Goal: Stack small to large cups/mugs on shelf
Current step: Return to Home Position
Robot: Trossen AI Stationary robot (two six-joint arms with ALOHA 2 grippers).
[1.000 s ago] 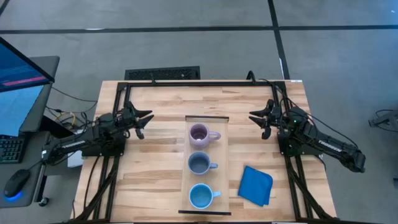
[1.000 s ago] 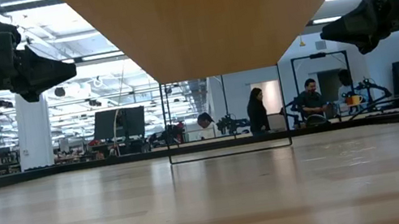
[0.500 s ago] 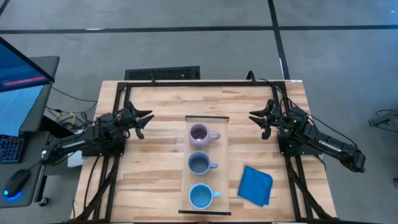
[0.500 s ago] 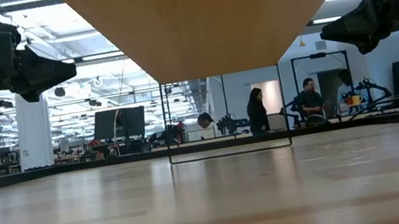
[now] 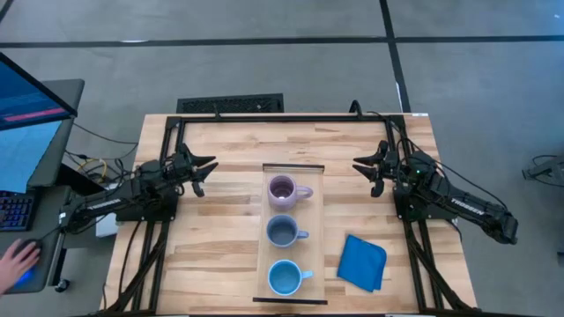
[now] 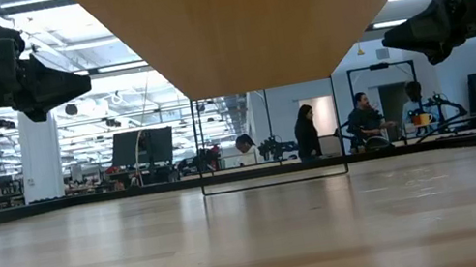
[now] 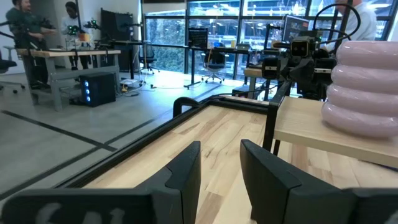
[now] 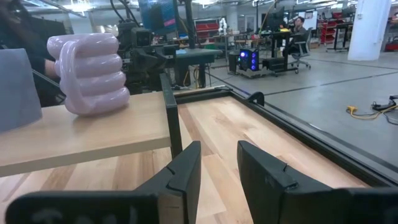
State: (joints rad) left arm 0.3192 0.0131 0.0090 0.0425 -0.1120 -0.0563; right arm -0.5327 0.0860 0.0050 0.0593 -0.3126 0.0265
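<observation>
Three mugs stand in a row on the shelf (image 5: 319, 231), a raised light-wood board on thin dark legs: the pale purple mug (image 5: 283, 189) at the far end, the grey-blue mug (image 5: 282, 232) in the middle, the bright light blue mug (image 5: 284, 277) at the near end. The purple mug also shows in the left wrist view (image 7: 367, 87) and the right wrist view (image 8: 92, 73). My left gripper (image 5: 201, 171) hovers left of the shelf, open and empty. My right gripper (image 5: 368, 171) hovers right of the shelf, open and empty.
A blue cloth (image 5: 362, 261) lies on the planked table right of the shelf's near end. A black frame (image 5: 291, 115) edges the table's far side. A person's hand (image 5: 13, 262) rests on a mouse off the table's left. People stand far behind the table (image 6: 305, 131).
Neither arm nor any mug has moved. A person's hand has come onto the mouse beside the table's left edge.
</observation>
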